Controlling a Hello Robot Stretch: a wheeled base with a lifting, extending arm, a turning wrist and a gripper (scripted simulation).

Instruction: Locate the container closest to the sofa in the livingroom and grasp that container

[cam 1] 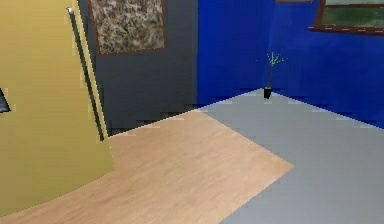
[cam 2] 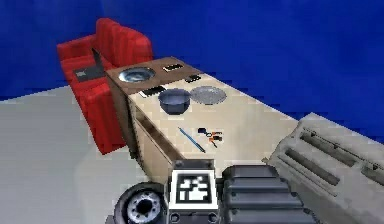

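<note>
the gripper [cam 2: 141,206] shows as a dark body at the arm side view's bottom edge, right of a white marker square [cam 2: 193,188]. its fingers cannot be made out, so i cannot tell whether it holds anything. a dark bowl [cam 2: 175,100] (round and deep) stands on the long tan table [cam 2: 250,122], just beside a grey plate [cam 2: 208,95] and near a red sofa [cam 2: 105,60].

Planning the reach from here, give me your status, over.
Jaws at arm side view's bottom edge, load unclear. Grey bowl on table end nearest red sofa. Dark bowl and grey plate sit closer in.
</note>
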